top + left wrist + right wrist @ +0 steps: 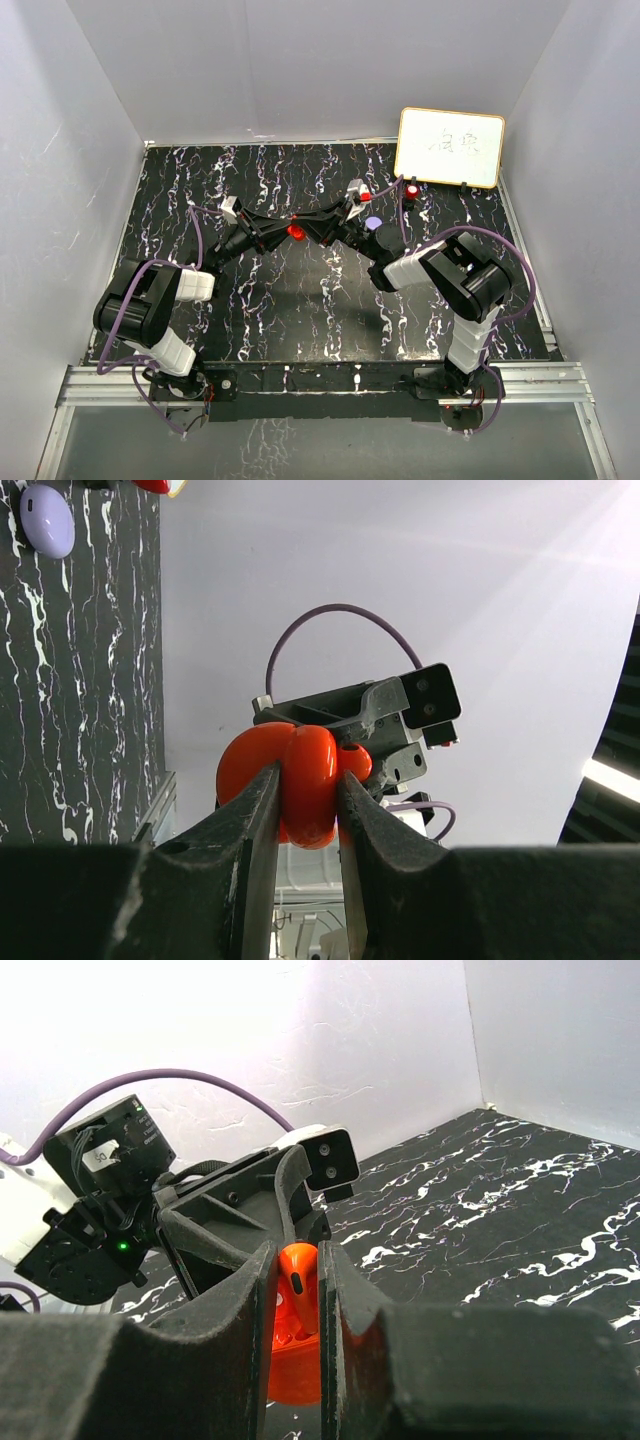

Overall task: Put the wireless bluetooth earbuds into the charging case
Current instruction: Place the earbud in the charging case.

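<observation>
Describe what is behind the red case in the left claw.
Behind the glossy red round plastic case: the right claw, grey-bodied, and a looped purple cable. The case covers that claw's fingertips.

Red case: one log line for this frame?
left gripper shut on red case | right gripper shut on red earbud | earbud at case

The left gripper (289, 232) and right gripper (309, 230) meet over the middle of the table (300, 310). The charging case (297, 231) sits in the left, and an earbud (297, 1278) in the right, over it. A whiteboard (450, 147) stands rear right.
</observation>
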Controlling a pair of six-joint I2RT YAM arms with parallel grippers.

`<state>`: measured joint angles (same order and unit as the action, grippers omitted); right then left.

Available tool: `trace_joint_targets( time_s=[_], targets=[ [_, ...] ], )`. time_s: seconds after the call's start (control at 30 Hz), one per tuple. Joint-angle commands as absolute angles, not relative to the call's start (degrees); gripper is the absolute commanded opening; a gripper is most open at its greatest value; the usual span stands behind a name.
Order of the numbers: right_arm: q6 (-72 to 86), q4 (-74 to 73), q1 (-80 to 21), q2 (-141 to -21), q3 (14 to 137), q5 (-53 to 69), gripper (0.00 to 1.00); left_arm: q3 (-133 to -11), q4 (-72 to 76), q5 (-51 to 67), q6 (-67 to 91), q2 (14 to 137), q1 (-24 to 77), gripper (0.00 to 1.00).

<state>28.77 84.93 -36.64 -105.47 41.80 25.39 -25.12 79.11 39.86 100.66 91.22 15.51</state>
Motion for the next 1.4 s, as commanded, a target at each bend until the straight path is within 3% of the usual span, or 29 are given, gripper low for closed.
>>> trace_joint_targets(
  time_s=[0.0, 1.37],
  targets=[
    [27.7, 104.2, -37.0, -104.2, 41.2, 25.4, 0.0, -25.1, 91.9, 38.7, 103.0, 89.1, 15.7, 0.0],
    [27.6, 104.2, -36.9, -103.4, 39.0, 24.9, 0.0, -26.3, 90.2, 38.8, 101.7, 87.2, 15.7, 0.0]
  ],
)
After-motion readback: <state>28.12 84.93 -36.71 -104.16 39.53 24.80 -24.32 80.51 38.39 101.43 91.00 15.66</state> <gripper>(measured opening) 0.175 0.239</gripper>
